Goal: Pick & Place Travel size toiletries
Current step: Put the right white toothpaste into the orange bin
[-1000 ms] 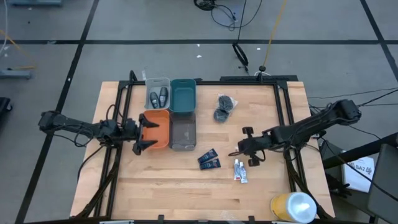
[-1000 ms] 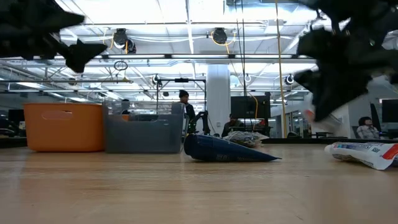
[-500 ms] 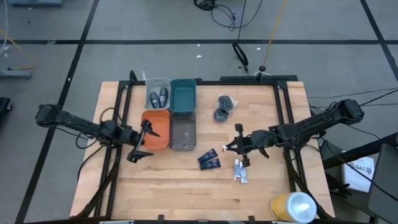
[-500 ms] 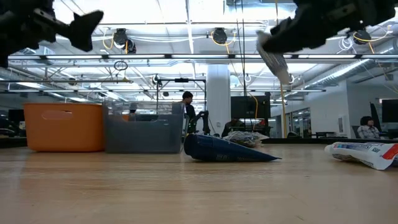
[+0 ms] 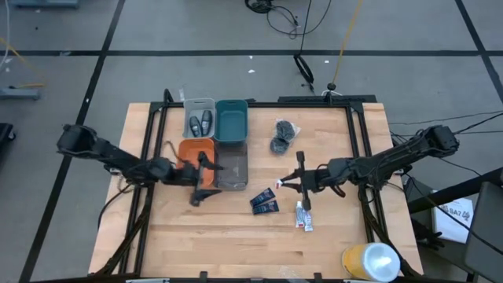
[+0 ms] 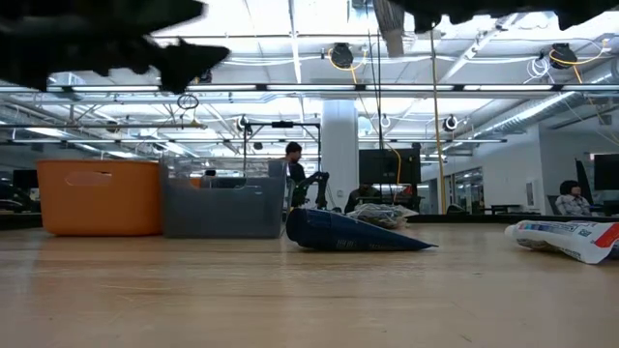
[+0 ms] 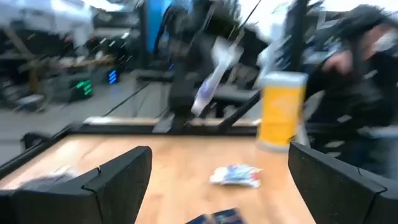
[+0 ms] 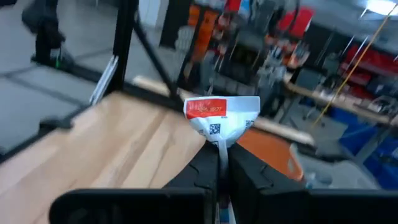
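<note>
The right gripper (image 5: 288, 182) is clamped tight on a white tube (image 8: 221, 115) (its narrow end pinched between the fingers, the red-labelled crimped end sticking out ahead), held above the table (image 5: 330, 236) just right of the dark blue packets (image 5: 264, 203). Two more white tubes (image 5: 303, 216) lie on the wood just near of it. The left gripper (image 5: 203, 185) hangs with its fingers spread wide and nothing between them, at the near edge of the orange bin (image 5: 193, 155), beside the clear bin (image 5: 232, 166). Both of those bins look empty. Farther back, the grey bin (image 5: 198, 118) holds two dark grey oval bottles (image 5: 201, 123), and the teal bin (image 5: 232, 121) next to it looks bare inside. Two dark grey round puffs (image 5: 283, 135) sit on the table to the right of the bins, and a big yellow cylinder (image 5: 368, 260) lies at the near right corner.
</note>
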Tool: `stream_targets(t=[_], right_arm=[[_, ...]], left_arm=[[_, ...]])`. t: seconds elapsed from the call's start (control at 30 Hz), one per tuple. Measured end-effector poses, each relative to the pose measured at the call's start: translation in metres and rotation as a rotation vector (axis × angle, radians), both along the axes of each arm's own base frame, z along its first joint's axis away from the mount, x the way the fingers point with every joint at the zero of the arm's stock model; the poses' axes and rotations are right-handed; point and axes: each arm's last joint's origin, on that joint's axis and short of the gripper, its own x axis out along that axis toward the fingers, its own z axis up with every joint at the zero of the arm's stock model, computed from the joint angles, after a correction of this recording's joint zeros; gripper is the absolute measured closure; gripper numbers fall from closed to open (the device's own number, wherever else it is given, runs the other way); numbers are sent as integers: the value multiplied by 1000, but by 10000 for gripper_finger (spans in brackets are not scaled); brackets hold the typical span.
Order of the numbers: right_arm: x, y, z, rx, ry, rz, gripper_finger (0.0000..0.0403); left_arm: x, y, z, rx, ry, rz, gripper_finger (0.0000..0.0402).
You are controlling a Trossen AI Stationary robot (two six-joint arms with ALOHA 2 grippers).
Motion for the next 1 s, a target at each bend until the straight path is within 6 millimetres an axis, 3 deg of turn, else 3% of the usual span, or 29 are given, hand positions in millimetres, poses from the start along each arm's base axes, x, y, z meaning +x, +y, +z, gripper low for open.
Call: stream_targets(t=[0.27, 0.4, 0.73, 1.0], right_arm=[[12, 6, -3, 3, -94, 76, 391], [15, 6, -6, -3, -92, 74, 391], [14, 6, -5, -22, -108, 75, 391], [14, 6, -5, -22, -107, 77, 391]], left_arm=[[89, -3, 16, -9, 16, 105, 36], [120, -6, 24, 59, 57, 73, 36], [165, -14, 16, 91, 149, 96, 36], [172, -17, 27, 67, 99, 93, 36]])
